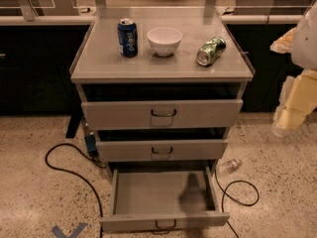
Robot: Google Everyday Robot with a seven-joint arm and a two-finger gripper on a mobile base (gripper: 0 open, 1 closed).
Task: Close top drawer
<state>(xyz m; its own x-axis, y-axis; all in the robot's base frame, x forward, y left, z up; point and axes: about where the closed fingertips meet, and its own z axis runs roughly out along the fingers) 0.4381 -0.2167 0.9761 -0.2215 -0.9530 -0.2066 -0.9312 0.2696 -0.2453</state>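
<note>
The bottom drawer (163, 221) is the lowest drawer of the grey metal cabinet (99, 71). It has a low plain front and a small dark wire handle (165, 227). It is pulled far out, and its long flat tray (148, 192) shows empty, with a shadow on it. The middle drawer (162, 150) and the uppermost drawer (162, 114) each stand out a little. My gripper (290, 115), pale yellow and white, hangs at the right edge of the view. It is right of the cabinet, above the floor, well apart from the drawer.
On the cabinet top stand a blue can (128, 37), a white bowl (164, 40) and a green can (211, 51) lying on its side. Black cables (59, 165) loop on the speckled floor on both sides. A clear bottle (229, 166) lies by the cabinet's right foot.
</note>
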